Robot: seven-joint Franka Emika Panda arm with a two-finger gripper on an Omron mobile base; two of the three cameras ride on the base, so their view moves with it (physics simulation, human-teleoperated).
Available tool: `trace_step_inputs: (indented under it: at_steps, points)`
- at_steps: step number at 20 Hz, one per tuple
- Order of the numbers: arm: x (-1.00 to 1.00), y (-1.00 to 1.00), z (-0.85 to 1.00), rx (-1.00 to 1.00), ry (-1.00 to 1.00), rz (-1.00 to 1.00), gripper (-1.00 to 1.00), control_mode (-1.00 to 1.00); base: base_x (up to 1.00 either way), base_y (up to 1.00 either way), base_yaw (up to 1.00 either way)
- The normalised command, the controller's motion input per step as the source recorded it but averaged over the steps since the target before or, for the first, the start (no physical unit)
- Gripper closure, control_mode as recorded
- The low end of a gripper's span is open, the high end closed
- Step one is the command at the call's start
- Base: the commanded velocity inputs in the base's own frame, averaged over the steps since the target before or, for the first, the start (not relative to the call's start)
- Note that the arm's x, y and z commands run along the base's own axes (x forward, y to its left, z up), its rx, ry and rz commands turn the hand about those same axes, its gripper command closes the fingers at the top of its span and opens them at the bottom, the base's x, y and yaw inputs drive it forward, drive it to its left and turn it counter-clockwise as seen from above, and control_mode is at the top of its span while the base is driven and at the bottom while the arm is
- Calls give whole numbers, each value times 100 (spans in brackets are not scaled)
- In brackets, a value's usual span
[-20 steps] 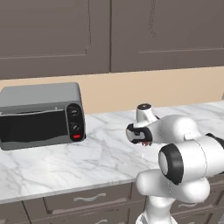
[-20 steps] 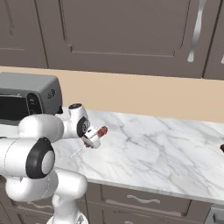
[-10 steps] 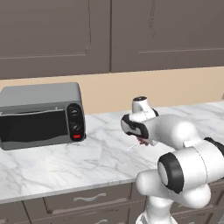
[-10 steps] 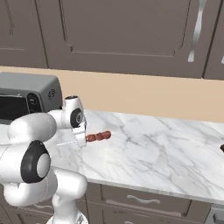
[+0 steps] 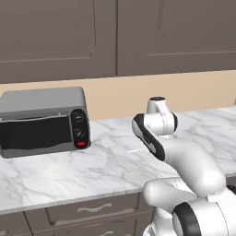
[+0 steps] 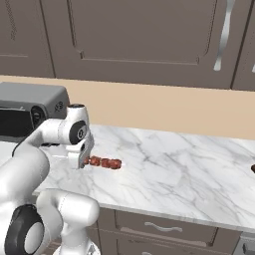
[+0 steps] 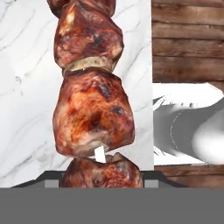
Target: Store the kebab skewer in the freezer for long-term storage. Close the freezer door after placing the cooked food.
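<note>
Kebab skewer [image 6: 102,162] is clamped in the gripper [image 6: 79,160], whose jaws are closed on a meat chunk; the other meat chunks project sideways from the hand, held above the marble surface [image 6: 189,179]. In the hand view, the kebab skewer [image 7: 92,109] runs up the frame as a row of browned chunks, with a short length of pale stick visible between two of them, over the white marble. In the left base view, the arm's wrist hides the hand. A grey toaster oven [image 5: 44,120] stands on the surface [image 5: 69,175] well apart from the gripper. Brown wall cabinets [image 6: 144,40] hang above a beige backsplash.
</note>
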Motion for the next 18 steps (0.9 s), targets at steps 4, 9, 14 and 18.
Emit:
trace_step_inputs:
  at_steps: [4, 9, 14, 18]
  points:
    - [-50, 1, 62, 0, -4, -17, 100, -100, 0, 0, 0]
    - [-48, 13, 49, 0, -7, -11, 100, -100, 0, 0, 0]
    - [-16, 19, 45, -2, -4, -4, 100, -100, 0, 0, 0]
    - [-14, 4, 10, -9, -12, 0, 100, -100, 0, 0, 0]
